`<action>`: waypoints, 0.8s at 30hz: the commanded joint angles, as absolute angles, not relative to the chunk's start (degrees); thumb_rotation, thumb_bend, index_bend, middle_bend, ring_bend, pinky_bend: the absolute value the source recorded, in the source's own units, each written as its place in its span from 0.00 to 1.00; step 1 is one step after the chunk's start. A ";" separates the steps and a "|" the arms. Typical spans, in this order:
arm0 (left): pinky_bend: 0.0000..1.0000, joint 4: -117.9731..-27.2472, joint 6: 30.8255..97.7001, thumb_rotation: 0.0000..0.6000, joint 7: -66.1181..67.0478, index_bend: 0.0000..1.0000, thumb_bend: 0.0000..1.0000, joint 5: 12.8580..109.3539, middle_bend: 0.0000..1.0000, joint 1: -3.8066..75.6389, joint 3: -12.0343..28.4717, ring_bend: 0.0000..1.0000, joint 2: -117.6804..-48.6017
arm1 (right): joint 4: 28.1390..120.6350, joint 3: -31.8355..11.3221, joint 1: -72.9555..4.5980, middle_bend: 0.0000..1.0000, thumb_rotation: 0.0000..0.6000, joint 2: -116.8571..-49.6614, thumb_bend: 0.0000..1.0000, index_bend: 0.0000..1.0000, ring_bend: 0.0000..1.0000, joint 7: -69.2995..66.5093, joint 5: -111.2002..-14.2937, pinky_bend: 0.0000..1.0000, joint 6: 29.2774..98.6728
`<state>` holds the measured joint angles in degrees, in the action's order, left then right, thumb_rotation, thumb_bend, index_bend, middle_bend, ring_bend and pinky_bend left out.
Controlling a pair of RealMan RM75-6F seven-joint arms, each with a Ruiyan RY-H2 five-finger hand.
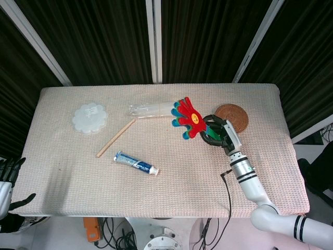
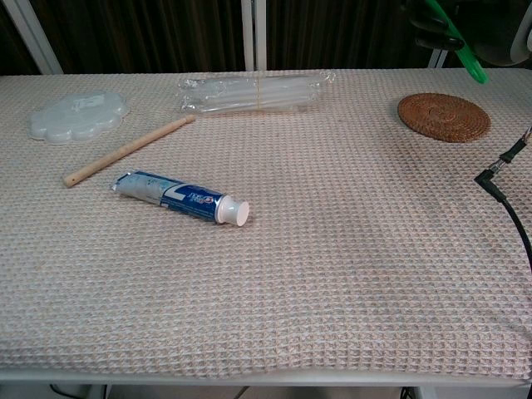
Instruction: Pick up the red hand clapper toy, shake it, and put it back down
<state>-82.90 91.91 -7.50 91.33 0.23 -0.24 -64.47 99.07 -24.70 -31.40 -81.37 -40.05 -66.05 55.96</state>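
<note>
The red hand clapper toy (image 1: 187, 117) is in the air above the table's right half, its red and blue palms pointing up-left. My right hand (image 1: 217, 132) grips its green handle (image 2: 453, 43); in the chest view only the handle's tip and some dark fingers (image 2: 431, 33) show at the top right edge. My left hand (image 1: 7, 174) hangs off the table's front left corner, fingers apart, holding nothing.
On the woven cloth lie a toothpaste tube (image 1: 136, 163), a wooden stick (image 1: 115, 138), a clear plastic packet (image 1: 154, 109), a white flower-shaped lid (image 1: 89, 116) and a round wicker coaster (image 1: 232, 117). A black cable (image 2: 503, 193) trails over the right side.
</note>
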 commanded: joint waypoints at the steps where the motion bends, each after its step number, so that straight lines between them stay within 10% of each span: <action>1: 0.03 -82.84 91.90 1.00 -7.61 0.04 0.10 91.34 0.02 0.24 -0.25 0.00 -64.51 | 92.06 -15.27 -37.69 0.87 1.00 -84.00 0.61 0.87 0.94 20.41 -62.89 1.00 65.82; 10: 0.03 -82.84 91.69 1.00 -7.59 0.04 0.10 91.28 0.02 0.41 -0.15 0.00 -64.56 | 95.16 -17.18 -37.36 0.90 1.00 -83.88 0.61 0.88 0.95 20.51 -59.19 1.00 66.28; 24: 0.03 -82.74 91.53 1.00 -7.62 0.04 0.10 91.05 0.02 0.38 -0.16 0.00 -64.61 | 103.56 -31.50 -27.46 0.90 1.00 -74.98 0.57 0.88 0.95 -66.15 -69.68 1.00 50.68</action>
<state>-82.74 91.53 -7.62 91.04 0.38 -0.15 -64.60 98.80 -22.92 -33.29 -80.84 2.84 -63.73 59.71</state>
